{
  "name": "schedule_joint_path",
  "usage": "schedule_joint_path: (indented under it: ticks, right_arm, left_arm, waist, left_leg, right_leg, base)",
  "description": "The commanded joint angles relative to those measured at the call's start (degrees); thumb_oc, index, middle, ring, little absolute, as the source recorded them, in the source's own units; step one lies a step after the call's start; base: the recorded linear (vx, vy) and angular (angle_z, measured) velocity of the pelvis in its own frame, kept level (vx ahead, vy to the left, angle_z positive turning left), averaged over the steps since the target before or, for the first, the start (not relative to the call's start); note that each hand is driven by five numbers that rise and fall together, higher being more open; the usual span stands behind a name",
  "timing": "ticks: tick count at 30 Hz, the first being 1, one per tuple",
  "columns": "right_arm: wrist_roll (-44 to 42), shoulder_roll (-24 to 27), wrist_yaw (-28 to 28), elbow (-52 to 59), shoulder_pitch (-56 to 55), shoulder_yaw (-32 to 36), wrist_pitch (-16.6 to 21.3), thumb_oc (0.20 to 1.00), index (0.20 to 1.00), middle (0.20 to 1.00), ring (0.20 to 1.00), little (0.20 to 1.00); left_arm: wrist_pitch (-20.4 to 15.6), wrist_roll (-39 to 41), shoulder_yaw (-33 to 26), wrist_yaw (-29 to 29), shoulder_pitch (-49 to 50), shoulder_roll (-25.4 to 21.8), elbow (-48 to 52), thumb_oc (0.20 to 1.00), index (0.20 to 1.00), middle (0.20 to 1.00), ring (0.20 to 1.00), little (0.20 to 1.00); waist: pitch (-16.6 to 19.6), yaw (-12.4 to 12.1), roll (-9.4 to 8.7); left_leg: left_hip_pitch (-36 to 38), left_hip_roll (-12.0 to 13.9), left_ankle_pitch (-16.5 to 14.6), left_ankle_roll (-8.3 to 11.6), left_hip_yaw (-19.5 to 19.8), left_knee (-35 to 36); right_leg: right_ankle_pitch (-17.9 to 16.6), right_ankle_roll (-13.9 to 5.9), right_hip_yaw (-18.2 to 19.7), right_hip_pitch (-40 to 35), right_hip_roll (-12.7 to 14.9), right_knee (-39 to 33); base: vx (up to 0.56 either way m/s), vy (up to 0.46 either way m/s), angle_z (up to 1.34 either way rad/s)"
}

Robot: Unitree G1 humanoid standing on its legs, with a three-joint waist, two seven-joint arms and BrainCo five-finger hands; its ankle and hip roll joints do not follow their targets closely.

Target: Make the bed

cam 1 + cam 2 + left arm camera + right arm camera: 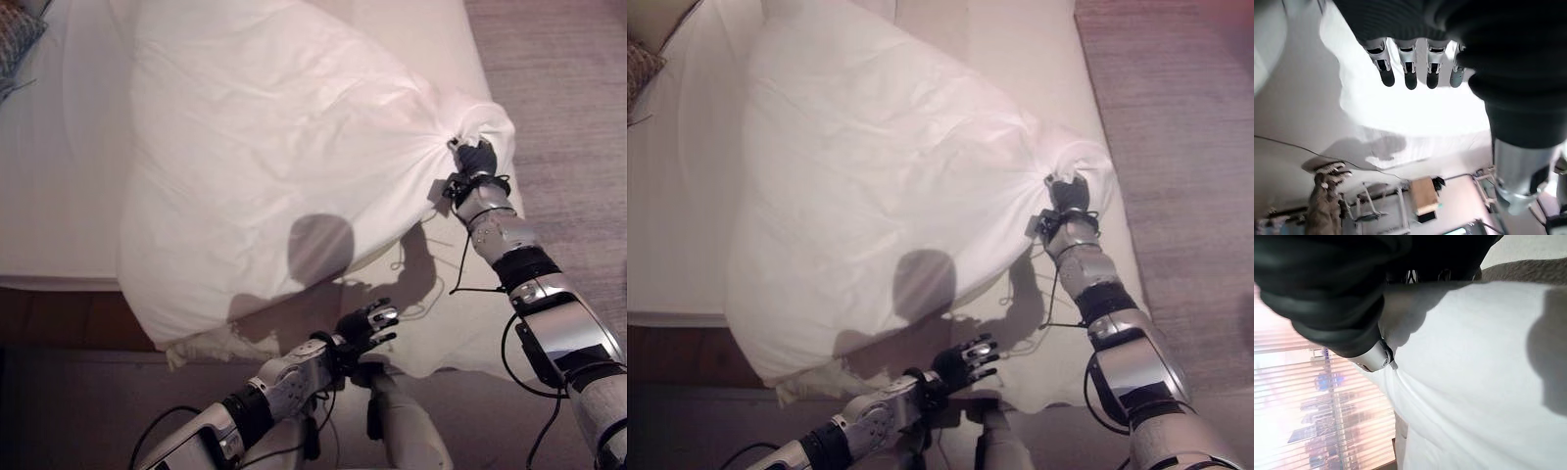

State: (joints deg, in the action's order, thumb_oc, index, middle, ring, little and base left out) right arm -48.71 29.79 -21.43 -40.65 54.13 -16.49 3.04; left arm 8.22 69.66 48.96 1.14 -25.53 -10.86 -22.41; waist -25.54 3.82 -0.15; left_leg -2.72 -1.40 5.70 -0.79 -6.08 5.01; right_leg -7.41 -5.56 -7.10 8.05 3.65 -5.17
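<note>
While the white duvet (265, 166) hangs lifted over the foot of the bed, the left hand (367, 326) sits nearest, at about five o'clock in the left eye view, just below the cloth's lower hem. Its fingers (1409, 66) are straight and loosely spread, holding nothing; in the left wrist view they point toward the pale underside of the cloth without touching it.

Further out, at about three o'clock, the right hand (477, 160) is bunched into a corner of the duvet, the fabric gathered to a knot of radiating creases at the fist. The fingers look curled round that gathered corner, pinching it tight. In the right wrist view the dark cover lies against taut white cloth.

From that grip the duvet billows as a broad tent toward nine o'clock, its lower hem drooping over the bed's near edge at about seven o'clock. Beyond it, from ten to one o'clock, lies the white sheet of the bed (59, 166), with a patterned cushion (15, 39) at the far eleven o'clock corner. A grey carpet (568, 88) runs along the two o'clock side.

To do this step well, I judge the left hand should take the sagging near hem, so both corners are held. Then both arms should carry the cloth evenly toward twelve o'clock, keeping it taut so it settles flat, not lopsided.
</note>
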Motion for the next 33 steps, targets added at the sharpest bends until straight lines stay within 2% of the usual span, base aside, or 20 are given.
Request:
schedule_joint_path:
  ticks: [1,2,3,5,8,9,10,11,12,13,14,18,20,21,27,33]
  right_arm:
    - [-0.78,1.37,0.01,5.71,-2.08,2.25,5.84,0.2,0.2,0.2,0.2,0.2]
    - [-0.73,1.35,-0.06,5.85,-2.19,2.24,5.83,0.2,0.2,0.2,0.2,0.2]
    - [-0.94,-0.27,-0.27,7.74,-5.14,3.02,6.2,0.2,0.2,0.2,0.2,0.2]
    - [-0.7,-1.44,-0.81,9.67,-7.54,3.52,6.26,0.2,0.2,0.2,0.2,0.2]
    - [0.74,-3.78,-1.62,13.28,-12.7,4.69,6.17,0.2,0.2,0.2,0.2,0.2]
    - [0.84,-3.82,-1.74,13.5,-12.87,4.7,6.11,0.2,0.2,0.2,0.2,0.2]
    - [1.57,-5.46,-2.17,15.18,-15.65,5.73,6.15,0.2,0.2,0.2,0.2,0.2]
    - [1.63,-5.5,-2.24,15.32,-15.72,5.7,6.11,0.2,0.2,0.2,0.2,0.2]
    - [2.16,-6.4,-2.81,15.92,-17.76,6.9,6.17,0.2,0.2,0.2,0.2,0.2]
    - [2.23,-6.45,-2.89,16.07,-17.85,6.87,6.13,0.2,0.2,0.2,0.2,0.2]
    - [2.68,-7.5,-3.08,17.19,-20.04,7.9,6.11,0.2,0.2,0.2,0.2,0.2]
    - [3.64,-9.05,-3.88,18.57,-23.2,9.62,6.21,0.2,0.2,0.2,0.2,0.2]
    - [4.0,-9.28,-4.17,18.99,-23.93,10.16,6.18,0.2,0.2,0.2,0.2,0.2]
    - [4.27,-9.92,-4.67,19.24,-25.11,11.08,6.25,0.2,0.2,0.2,0.2,0.2]
    - [5.15,-11.16,-5.88,20.38,-28.18,13.42,6.74,0.2,0.2,0.2,0.2,0.2]
    - [4.14,-12.0,-8.47,21.01,-30.35,16.86,9.28,0.2,0.2,0.2,0.2,0.2]
  left_arm:
    - [-2.33,7.0,-3.53,1.74,2.36,7.61,-2.65,1.0,1.0,1.0,1.0,1.0]
    - [-2.34,7.01,-3.56,1.72,2.35,7.67,-2.75,1.0,1.0,1.0,1.0,1.0]
    - [-4.52,9.66,-7.74,3.71,1.68,9.96,-3.99,1.0,1.0,1.0,1.0,1.0]
    - [-6.96,11.75,-11.0,5.92,1.18,11.75,-4.76,1.0,1.0,1.0,1.0,1.0]
    - [-12.5,13.57,-17.18,9.87,-0.49,13.9,-5.27,1.0,1.0,1.0,1.0,1.0]
    - [-12.52,13.57,-17.19,9.9,-0.48,13.92,-5.3,1.0,1.0,1.0,1.0,1.0]
    - [-14.93,14.1,-20.99,11.9,-1.84,14.72,-5.36,1.0,1.0,1.0,1.0,1.0]
    - [-14.94,14.09,-21.06,11.92,-1.9,14.74,-5.43,1.0,1.0,1.0,1.0,1.0]
    - [-16.53,14.08,-24.62,13.51,-2.83,15.19,-6.23,1.0,1.0,1.0,1.0,1.0]
    - [-16.51,14.07,-24.68,13.51,-2.86,15.19,-6.29,1.0,1.0,1.0,1.0,1.0]
    - [-17.86,13.53,-27.58,14.83,-3.32,15.42,-6.82,1.0,1.0,1.0,1.0,1.0]
    - [-20.96,11.77,-32.79,17.33,-4.49,14.92,-7.36,1.0,1.0,1.0,1.0,1.0]
    - [-21.63,10.9,-33.77,17.99,-4.55,14.64,-7.42,1.0,1.0,1.0,1.0,1.0]
    - [-23.25,9.74,-35.81,19.41,-4.8,14.11,-7.12,1.0,1.0,1.0,1.0,1.0]
    - [-25.12,5.12,-39.62,22.59,-3.7,13.2,-7.44,1.0,1.0,1.0,1.0,1.0]
    - [-26.81,3.38,-43.89,25.57,-0.84,14.09,-7.78,1.0,1.0,1.0,1.0,1.0]
  waist:
    - [10.76,0.85,-1.61]
    - [10.76,0.87,-1.6]
    - [11.52,0.77,-2.24]
    - [12.1,0.64,-2.63]
    - [13.04,0.23,-3.25]
    - [13.05,0.28,-3.25]
    - [13.71,-0.03,-3.6]
    - [13.69,0.04,-3.59]
    - [14.41,-0.31,-4.05]
    - [14.41,-0.25,-4.05]
    - [14.98,-0.5,-4.36]
    - [15.95,-0.87,-4.72]
    - [16.12,-0.89,-4.81]
    - [16.66,-1.16,-4.98]
    - [18.03,-1.63,-5.49]
    - [19.38,-2.37,-6.04]
  left_leg:
    - [1.46,-0.9,-4.61,2.75,-1.52,-0.01]
    - [1.5,-0.9,-4.63,2.75,-1.52,-0.01]
    - [2.14,-0.77,-4.89,2.64,-1.6,-0.01]
    - [2.62,-0.62,-5.14,2.6,-1.71,-0.01]
    - [3.27,-0.4,-5.3,2.62,-1.54,-0.01]
    - [3.3,-0.4,-5.3,2.62,-1.5,-0.01]
    - [3.65,-0.23,-5.5,2.72,-1.4,-0.01]
    - [3.67,-0.23,-5.51,2.73,-1.37,-0.01]
    - [4.07,-0.12,-5.73,2.82,-1.13,-0.01]
    - [4.1,-0.12,-5.74,2.82,-1.1,-0.01]
    - [4.44,-0.01,-5.85,2.9,-0.93,-0.01]
    - [5.31,0.09,-6.14,3.06,-0.36,-0.01]
    - [5.57,0.14,-6.24,3.12,-0.21,-0.01]
    - [6.01,0.2,-6.39,3.18,0.1,-0.01]
    - [7.0,0.43,-6.63,3.45,0.76,-0.01]
    - [7.47,0.69,-6.69,3.86,1.63,-0.01]
  right_leg:
    - [0.68,-4.14,-0.38,-0.75,2.65,4.64]
    - [0.69,-4.14,-0.39,-0.81,2.65,4.62]
    - [0.71,-4.18,-0.29,-1.24,2.54,4.5]
    - [0.77,-4.18,-0.27,-1.67,2.4,4.38]
    - [0.92,-4.1,-0.61,-2.52,2.21,4.09]
    - [0.92,-4.1,-0.65,-2.59,2.21,4.06]
    - [1.02,-4.07,-1.03,-3.2,2.15,3.75]
    - [1.02,-4.07,-1.07,-3.26,2.15,3.7]
    - [1.15,-4.01,-1.35,-3.95,1.97,3.34]
    - [1.16,-4.01,-1.37,-4.0,1.97,3.31]
    - [1.28,-3.88,-1.68,-4.49,1.92,3.22]
    - [1.8,-3.57,-2.38,-5.67,1.85,3.35]
    - [1.91,-3.52,-2.61,-6.07,1.88,3.31]
    - [2.08,-3.45,-2.91,-6.65,1.78,3.22]
    - [2.47,-3.33,-3.96,-8.37,1.52,2.65]
    - [2.45,-3.11,-4.81,-9.82,1.14,1.47]
  base:
    - [0.0,0.0,0.0]
    - [0.04,-0.054,-0.01]
    - [0.02,-0.044,-0.01]
    - [0.02,-0.051,-0.02]
    - [0.02,-0.05,-0.03]
    - [0.02,-0.05,-0.03]
    - [0.01,-0.032,0.0]
    - [0.03,-0.072,0.01]
    - [0.02,-0.041,0.04]
    - [0.03,-0.07,0.06]
    - [0.02,-0.044,0.07]
    - [0.02,-0.038,0.12]
    - [0.02,-0.031,0.14]
    - [0.02,-0.028,0.04]
    - [0.03,-0.036,0.12]
    - [0.01,-0.032,0.06]
